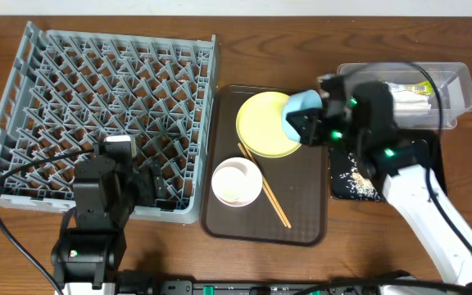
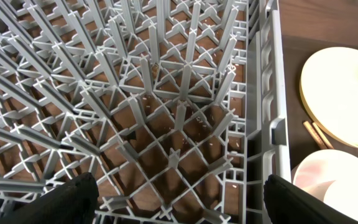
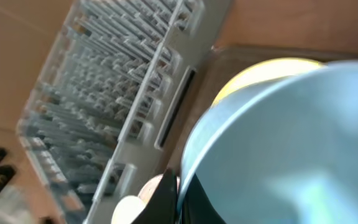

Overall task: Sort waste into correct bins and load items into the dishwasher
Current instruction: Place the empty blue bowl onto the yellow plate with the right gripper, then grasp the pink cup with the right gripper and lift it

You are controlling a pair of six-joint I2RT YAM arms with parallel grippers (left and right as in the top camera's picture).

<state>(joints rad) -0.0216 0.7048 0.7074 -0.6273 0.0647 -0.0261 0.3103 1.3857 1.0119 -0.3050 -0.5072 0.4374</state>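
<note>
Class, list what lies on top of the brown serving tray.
A yellow plate, a pinkish-white bowl and wooden chopsticks. The light blue bowl, in the right claw, covers the plate's right edge; whatever lies beneath is hidden.

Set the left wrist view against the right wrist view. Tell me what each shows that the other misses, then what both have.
Left wrist only: the chopsticks. Right wrist only: the light blue bowl, its rim pinched in the right gripper. Both: the left gripper, jaws wide open, the grey dish rack and the yellow plate.
</note>
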